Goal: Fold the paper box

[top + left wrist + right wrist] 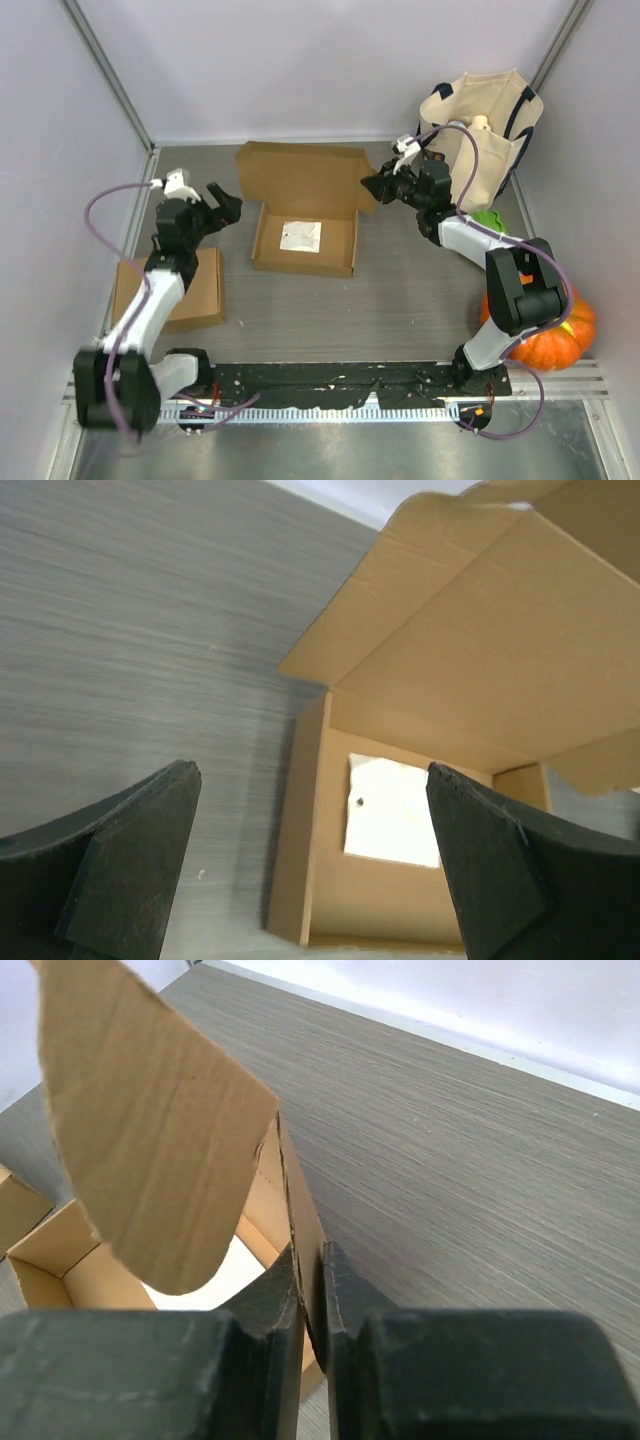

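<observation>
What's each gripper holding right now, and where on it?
Right gripper is shut on the paper box, pinching the right edge of its raised lid, at the rounded side flap. Left gripper is open, holding nothing.

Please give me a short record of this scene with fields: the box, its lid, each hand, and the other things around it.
box: brown cardboard, open, with a white slip inside
lid: folded back toward the far wall
left hand: open, just left of the box, holding nothing
right hand: shut on the right edge of the raised lid, at its side flap
other things: flat cardboard at the left; bag and pumpkin at the right
</observation>
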### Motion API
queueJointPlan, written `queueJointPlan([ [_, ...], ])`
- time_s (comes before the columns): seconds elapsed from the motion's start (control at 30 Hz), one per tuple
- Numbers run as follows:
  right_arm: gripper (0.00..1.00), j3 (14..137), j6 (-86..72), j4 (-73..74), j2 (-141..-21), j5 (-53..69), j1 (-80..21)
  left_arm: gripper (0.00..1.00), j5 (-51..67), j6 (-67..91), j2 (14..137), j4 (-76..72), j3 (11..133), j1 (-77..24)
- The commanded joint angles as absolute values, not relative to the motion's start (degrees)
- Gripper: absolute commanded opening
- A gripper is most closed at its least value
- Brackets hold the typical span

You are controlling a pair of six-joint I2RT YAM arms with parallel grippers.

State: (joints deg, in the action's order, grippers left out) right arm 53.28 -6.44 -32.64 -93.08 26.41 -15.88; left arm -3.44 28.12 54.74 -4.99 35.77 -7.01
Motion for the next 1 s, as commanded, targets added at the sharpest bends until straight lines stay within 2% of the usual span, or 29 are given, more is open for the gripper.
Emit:
queueJointPlan([
  [0.0,0.11,60.28,-5.28,-26.56,-95.53,36.37,-14.33,0.97,38.25,36.18,73.35,-26.86,47.25,6.12],
  [0.07,0.06,62.57,-4.66,-24.96,-96.59,38.4,-13.8,1.0,43.92,39.19,80.2,-31.7,49.56,7.64],
  [0.17,0.05,63.28,-5.8,-26.19,-98.26,40.25,-13.27,1.0,50.26,32.91,87.51,-24.81,57.63,7.82],
  [0.3,0.04,64.42,-5.54,-25.93,-99.58,41.92,-12.83,1.0,50.34,25.76,92.97,-25.58,61.42,7.74],
  [0.53,0.02,66.27,-5.8,-25.58,-101.69,43.5,-12.3,1.0,52.55,25.49,106.51,-27.95,71.71,7.47],
  [0.73,0.01,67.41,-4.58,-23.74,-102.48,44.21,-12.3,0.96,52.98,22.94,111.87,-28.29,76.28,6.68],
  [0.83,0.01,67.5,-3.52,-21.81,-102.04,42.81,-12.22,0.76,54.31,26.35,113.99,-31.26,78.57,6.51],
  [0.87,0.01,67.41,-3.25,-21.45,-101.87,42.28,-12.39,0.64,54.23,26.98,113.73,-32.68,78.14,6.07],
  [0.93,0.01,67.24,-3.25,-19.87,-100.9,39.23,-12.92,0.54,53.09,27.16,112.68,-34.18,76.03,5.54],
  [0.97,0.01,66.98,-3.6,-19.43,-100.46,37.46,-13.44,0.46,50.91,26.11,110.76,-33.93,74.29,4.93],
])
